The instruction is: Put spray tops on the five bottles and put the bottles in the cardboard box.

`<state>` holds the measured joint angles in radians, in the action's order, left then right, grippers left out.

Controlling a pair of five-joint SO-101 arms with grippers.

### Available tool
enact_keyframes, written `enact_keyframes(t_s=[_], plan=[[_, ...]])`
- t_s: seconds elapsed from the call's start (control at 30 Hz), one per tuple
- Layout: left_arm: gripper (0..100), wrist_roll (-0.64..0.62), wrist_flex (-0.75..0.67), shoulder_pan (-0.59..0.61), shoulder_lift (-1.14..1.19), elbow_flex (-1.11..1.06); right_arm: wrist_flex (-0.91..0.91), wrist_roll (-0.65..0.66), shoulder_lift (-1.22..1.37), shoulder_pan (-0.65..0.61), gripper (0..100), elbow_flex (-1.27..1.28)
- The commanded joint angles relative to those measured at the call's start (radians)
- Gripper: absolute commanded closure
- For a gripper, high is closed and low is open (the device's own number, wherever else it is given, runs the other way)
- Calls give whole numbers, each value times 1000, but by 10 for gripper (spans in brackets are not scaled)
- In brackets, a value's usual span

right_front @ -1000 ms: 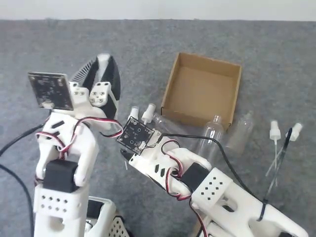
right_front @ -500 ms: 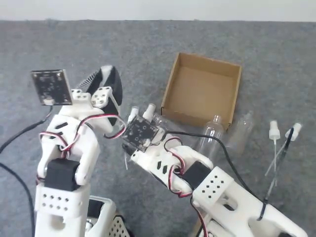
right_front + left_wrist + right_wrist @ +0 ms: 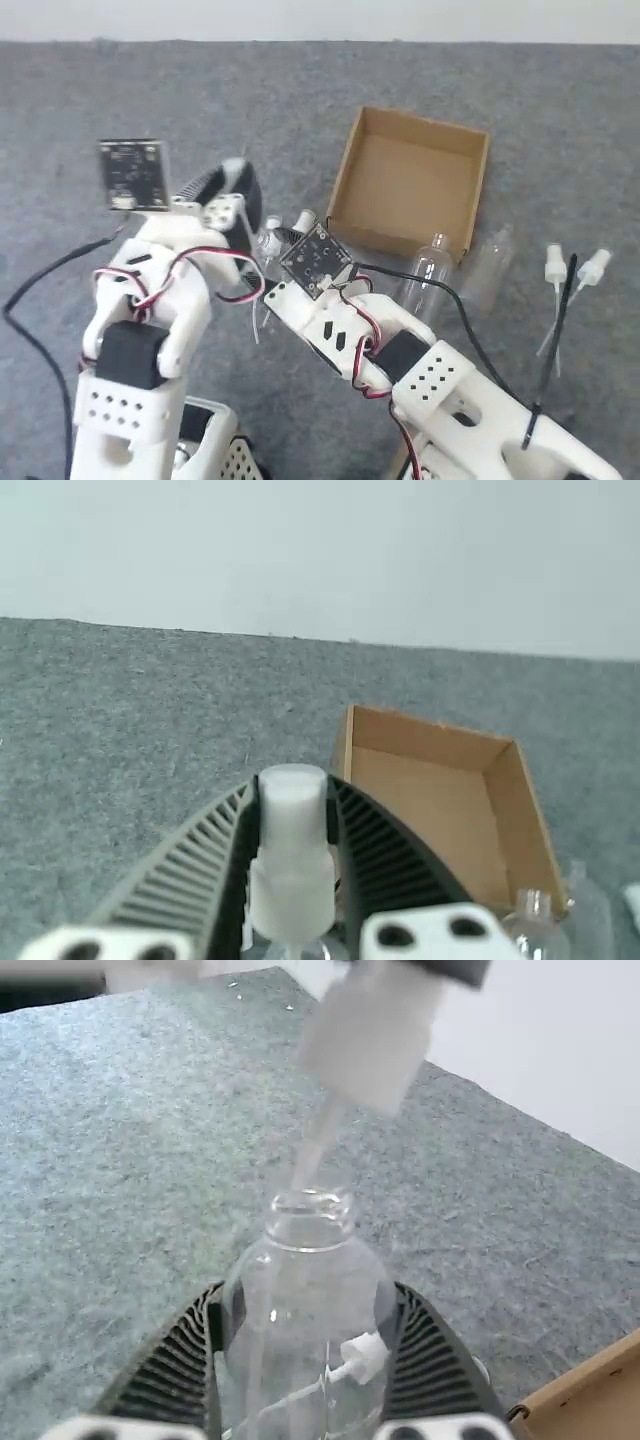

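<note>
- The grey carpeted table takes up the scene, with a pale wall along its far edge.
- The right arm comes in from the near right corner and stretches left and far toward the middle. Its right gripper is closed narrowly around the shoulders of a clear bottle, neck pointing away from the wrist.
- The left arm stands at the near left. Its left gripper is clamped on a white spray top, one ribbed black finger on each side of the collar.
- The cardboard box sits open, right of the left gripper and on the far side of the right arm.
- In the right wrist view, the held spray top hangs just above the bottle's open neck, tilted, its dip tube reaching down into the mouth.
- Two uncapped clear bottles are side by side just near the box's near right corner.
- Two loose spray tops lie farther right, tubes pointing nearward, with a black cable lying beside them.
</note>
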<state>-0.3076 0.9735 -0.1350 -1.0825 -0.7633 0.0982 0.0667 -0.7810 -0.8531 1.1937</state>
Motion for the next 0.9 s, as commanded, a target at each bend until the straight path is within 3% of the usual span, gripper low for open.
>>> enact_keyframes(t_s=[0.0, 0.2, 0.4, 0.6, 0.73, 0.87], plan=[[988, 64, 31, -15, -21, 42, -31, -14, -31, 30, 992, -25], [981, 92, 57, -14, -21, 45, -53, -9, -31, 36, 992, -40], [873, 126, 100, -21, -21, 59, -48, -9, -44, 41, 991, 23], [870, 129, 138, -14, -21, 119, -114, -15, -39, 94, 992, 34], [870, 207, 110, 0, -11, 157, -176, -17, -38, 107, 992, 61], [870, 204, 29, 91, 11, 171, -179, -17, -42, 105, 992, 78]])
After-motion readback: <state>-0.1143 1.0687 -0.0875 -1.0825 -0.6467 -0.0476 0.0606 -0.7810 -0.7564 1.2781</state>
